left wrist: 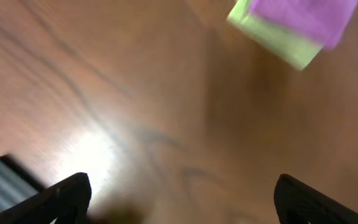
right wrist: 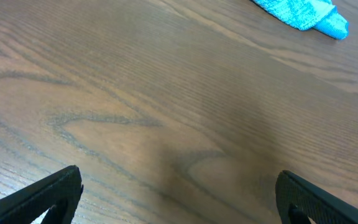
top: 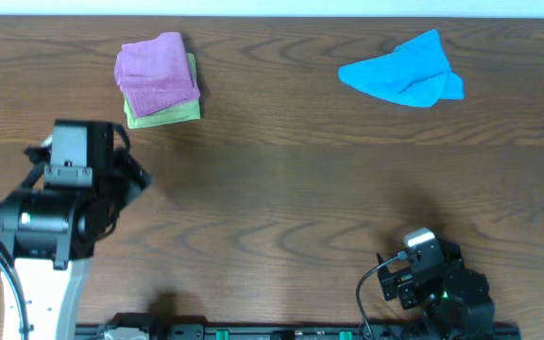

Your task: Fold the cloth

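Overhead view: a crumpled blue cloth lies on the bench's far right side. My left tool and right tool both have fingers spread apart, gripping nothing.

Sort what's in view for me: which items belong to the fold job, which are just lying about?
Job:
- blue cloth, crumpled, not yet folded
- left hand and right hand, both open and empty

Lying about, most likely:
- purple cloth, already folded, on top of the stack
- green cloth, folded under the purple one
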Controlling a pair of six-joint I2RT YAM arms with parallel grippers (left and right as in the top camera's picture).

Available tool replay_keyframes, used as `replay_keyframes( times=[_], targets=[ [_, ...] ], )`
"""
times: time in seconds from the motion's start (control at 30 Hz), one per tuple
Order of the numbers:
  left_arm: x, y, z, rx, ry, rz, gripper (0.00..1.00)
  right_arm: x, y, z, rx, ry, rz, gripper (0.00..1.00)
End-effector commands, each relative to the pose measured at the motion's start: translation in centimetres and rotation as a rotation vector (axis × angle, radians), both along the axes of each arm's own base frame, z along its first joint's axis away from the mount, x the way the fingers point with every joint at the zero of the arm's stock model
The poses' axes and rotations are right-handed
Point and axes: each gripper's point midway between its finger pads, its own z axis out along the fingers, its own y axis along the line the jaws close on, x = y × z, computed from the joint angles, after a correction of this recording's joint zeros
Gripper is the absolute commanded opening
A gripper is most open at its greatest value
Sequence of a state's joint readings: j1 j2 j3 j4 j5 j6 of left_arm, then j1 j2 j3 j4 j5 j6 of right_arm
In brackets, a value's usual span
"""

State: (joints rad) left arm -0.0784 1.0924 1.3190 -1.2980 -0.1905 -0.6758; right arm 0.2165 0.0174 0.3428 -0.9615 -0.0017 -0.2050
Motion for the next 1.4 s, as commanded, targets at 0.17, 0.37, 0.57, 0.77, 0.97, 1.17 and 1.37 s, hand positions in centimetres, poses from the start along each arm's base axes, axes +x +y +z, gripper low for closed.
replay_keyframes(
  times=[0.17, 0.37, 0.57, 0.77, 0.97, 1.17, 1.37],
  targets=[
    [-0.7, -0.9, -6.1, 0.186, -0.074, -0.470, 0.95, 0.0, 0.0, -0.1, -0.008, 0.000, 0.008, 0.99],
    [-2.0, -2.3, -8.9, 0.236, -0.193, -0.653, 0.95, 0.0, 0.0, -0.1, -0.008, 0.000, 0.008, 0.99],
    [-4.2, -2.2, -13.5, 0.235, -0.209, -0.653, 0.95, 0.0, 0.0, -0.1, -0.008, 0.000, 0.008, 0.99],
    [-5.0, -2.2, -15.7, 0.246, -0.261, -0.649, 0.95, 0.0, 0.0, -0.1, -0.008, 0.000, 0.008, 0.99],
    [-5.5, -2.1, -17.3, 0.245, -0.262, -0.646, 0.95, 0.0, 0.0, -0.1, -0.008, 0.000, 0.008, 0.99],
    [-6.0, -2.1, -18.9, 0.238, -0.237, -0.649, 0.95, 0.0, 0.0, -0.1, -0.008, 0.000, 0.008, 0.99],
    [-6.3, -2.1, -19.3, 0.238, -0.231, -0.650, 0.95, 0.0, 0.0, -0.1, -0.008, 0.000, 0.008, 0.99]
  ],
)
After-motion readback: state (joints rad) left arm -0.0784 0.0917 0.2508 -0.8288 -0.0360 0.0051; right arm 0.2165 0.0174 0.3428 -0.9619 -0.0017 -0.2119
